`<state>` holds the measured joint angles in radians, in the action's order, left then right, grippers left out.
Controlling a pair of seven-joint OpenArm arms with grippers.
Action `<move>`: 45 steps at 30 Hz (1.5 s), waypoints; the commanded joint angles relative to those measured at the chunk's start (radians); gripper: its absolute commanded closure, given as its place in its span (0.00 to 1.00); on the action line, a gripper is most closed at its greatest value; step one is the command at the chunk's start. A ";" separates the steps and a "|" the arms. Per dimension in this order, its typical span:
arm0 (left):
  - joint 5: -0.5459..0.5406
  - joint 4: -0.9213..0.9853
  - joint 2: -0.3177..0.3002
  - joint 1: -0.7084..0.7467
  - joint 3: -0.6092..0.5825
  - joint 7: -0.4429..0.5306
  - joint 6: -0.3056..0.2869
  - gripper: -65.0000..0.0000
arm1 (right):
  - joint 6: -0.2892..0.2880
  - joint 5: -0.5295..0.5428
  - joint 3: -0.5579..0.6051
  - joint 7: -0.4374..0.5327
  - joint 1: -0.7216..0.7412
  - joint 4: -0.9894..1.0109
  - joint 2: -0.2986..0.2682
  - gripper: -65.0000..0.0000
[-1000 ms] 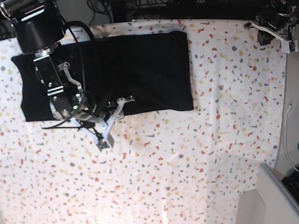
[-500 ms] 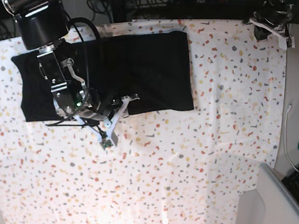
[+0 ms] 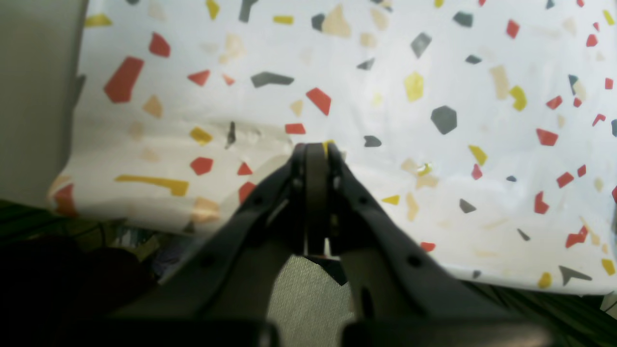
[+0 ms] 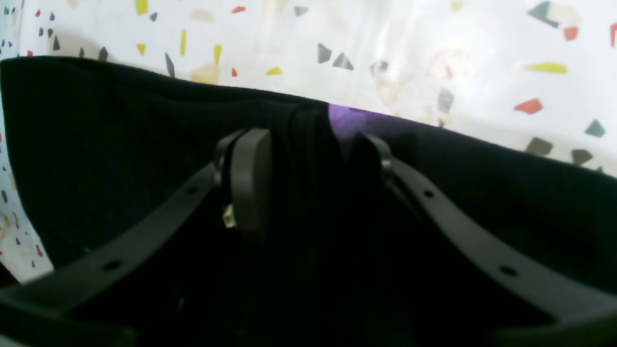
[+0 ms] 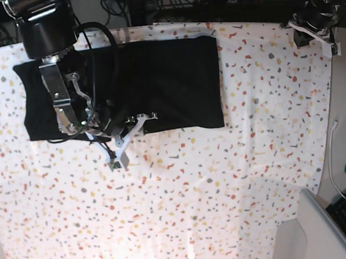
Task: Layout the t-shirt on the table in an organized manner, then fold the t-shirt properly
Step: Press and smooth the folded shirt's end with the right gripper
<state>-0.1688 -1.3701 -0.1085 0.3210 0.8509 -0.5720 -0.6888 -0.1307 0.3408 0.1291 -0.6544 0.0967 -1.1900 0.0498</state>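
Where t-shirt [image 5: 155, 84] ends, table [image 5: 229, 179] bare

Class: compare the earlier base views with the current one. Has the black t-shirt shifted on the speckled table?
No. The t-shirt keeps its outline against the flecks of the table; only the right gripper above it shifts slightly.

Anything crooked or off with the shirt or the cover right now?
Nothing serious. The t-shirt lies as a tidy black rectangle with straight edges. The table cover shows faint wrinkles near the right gripper, and a bit of purple print peeks out at the fold edge in the right wrist view.
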 commanded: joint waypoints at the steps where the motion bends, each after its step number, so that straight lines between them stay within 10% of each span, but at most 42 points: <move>1: -0.015 -0.013 -0.017 0.000 0.005 0.016 -0.006 1.00 | -0.004 0.011 0.001 0.012 0.022 -0.015 0.005 0.62; 10: -0.013 -0.013 -0.017 0.000 0.003 0.016 -0.004 1.00 | -0.004 0.013 0.088 0.018 0.022 -0.008 0.005 0.63; 17: -0.007 -0.013 -0.017 0.000 0.008 0.016 -0.002 1.00 | -0.004 0.014 0.086 0.018 0.021 -0.015 0.005 1.00; 45: -0.005 0.025 -0.017 -0.035 0.001 0.016 -0.002 1.00 | 0.001 0.013 0.005 0.020 -0.038 -0.092 0.002 1.00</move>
<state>-0.1612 -1.3258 -0.1089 0.2863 0.8494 -0.5720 -0.6857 -0.1276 0.3447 0.1371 -0.6533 0.0406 -1.2617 0.0475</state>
